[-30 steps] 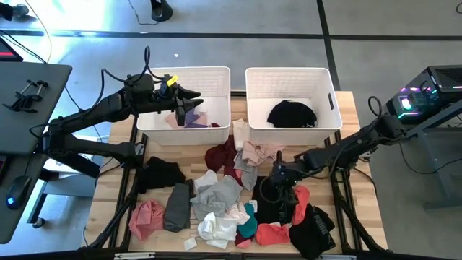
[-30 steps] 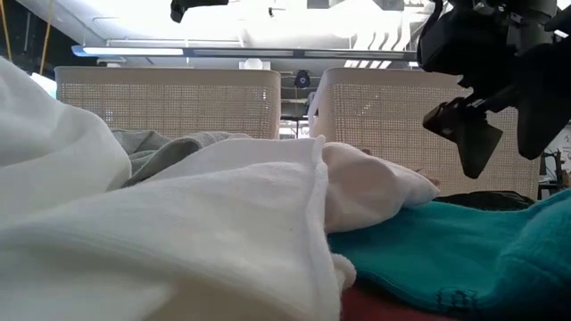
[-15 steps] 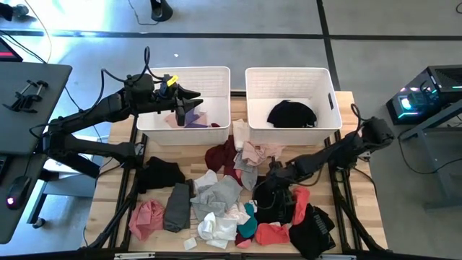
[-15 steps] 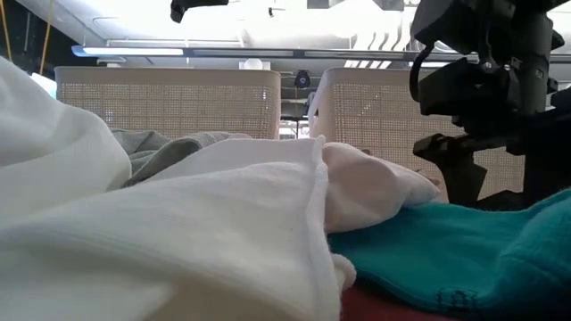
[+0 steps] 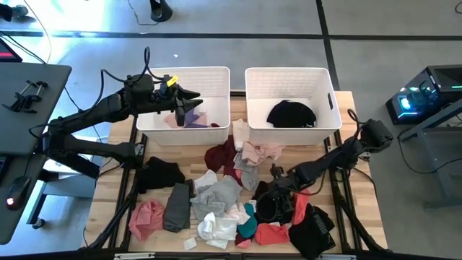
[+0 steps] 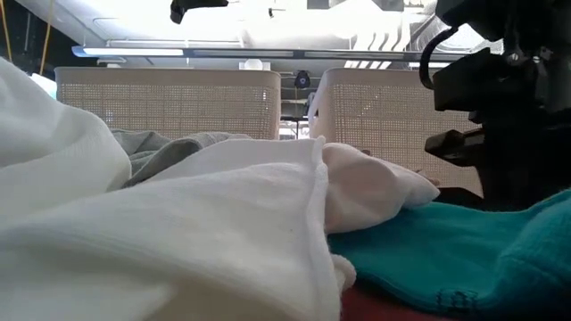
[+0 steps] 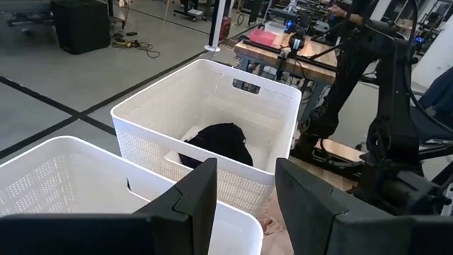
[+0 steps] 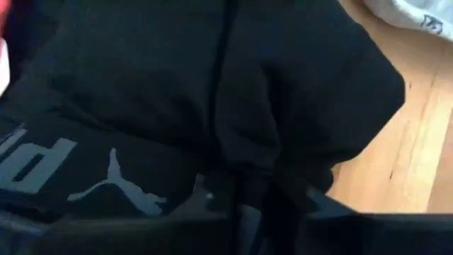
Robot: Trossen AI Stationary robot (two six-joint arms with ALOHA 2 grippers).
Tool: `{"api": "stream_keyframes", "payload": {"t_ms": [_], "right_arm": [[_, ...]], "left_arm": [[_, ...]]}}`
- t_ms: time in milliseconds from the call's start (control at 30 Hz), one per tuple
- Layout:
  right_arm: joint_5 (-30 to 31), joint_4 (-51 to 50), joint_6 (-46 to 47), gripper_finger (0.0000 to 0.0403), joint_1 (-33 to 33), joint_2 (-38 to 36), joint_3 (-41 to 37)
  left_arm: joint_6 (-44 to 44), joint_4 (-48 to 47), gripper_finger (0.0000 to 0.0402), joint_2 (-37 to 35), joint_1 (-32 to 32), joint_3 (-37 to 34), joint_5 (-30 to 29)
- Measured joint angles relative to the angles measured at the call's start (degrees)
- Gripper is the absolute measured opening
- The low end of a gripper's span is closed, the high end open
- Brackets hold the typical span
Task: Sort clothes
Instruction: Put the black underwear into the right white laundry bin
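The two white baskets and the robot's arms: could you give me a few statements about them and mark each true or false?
1. The right basket holds a black garment. True.
2. The left basket is empty. False: pink and lavender clothes lie in it.
3. The left end effector hovers over the left basket, fingers apart. True.
4. The right end effector is above the right basket. False: it is down on a black garment with a white logo in the pile.

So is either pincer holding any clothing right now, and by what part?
The left pincer is open over the left basket, holding nothing. The right pincer is pressed into a black garment; it has gripped the fabric.
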Motion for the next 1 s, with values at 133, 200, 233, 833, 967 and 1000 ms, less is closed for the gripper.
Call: {"api": "stream_keyframes", "payload": {"t_ms": [133, 200, 233, 833, 967, 1000], "right_arm": [[0.8, -4.5, 5.7, 0.002, -0.1, -3.9, 1.5], [3.3, -9.5, 8.8, 0.0029, 0.0, -6.8, 2.6], [4.3, -11.5, 10.0, 0.0031, -0.1, -8.6, 3.4], [14.5, -41.9, 12.8, 0.0012, -3.1, -27.3, 39.0], [23.1, -42.5, 9.5, 0.0013, -5.5, -27.3, 49.5], [25.1, -42.4, 8.3, 0.0013, -6.3, -27.4, 51.9]], "left_arm": [[0.0, 0.0, 0.0131, 0.0, 0.0, 0.0, 0.0], [0.0, 0.0, 0.0131, 0.0, 0.0, 0.0, 0.0], [0.0, 0.0, 0.0131, 0.0, 0.0, 0.0, 0.0], [-0.1, 0.9, 0.0131, 0.0, 0.0, 0.0, 0.0], [-0.2, 0.9, 0.0131, 0.0, 0.0, 0.0, 0.0], [-0.2, 0.9, 0.0131, 0.0, 0.0, 0.0, 0.0]]}}
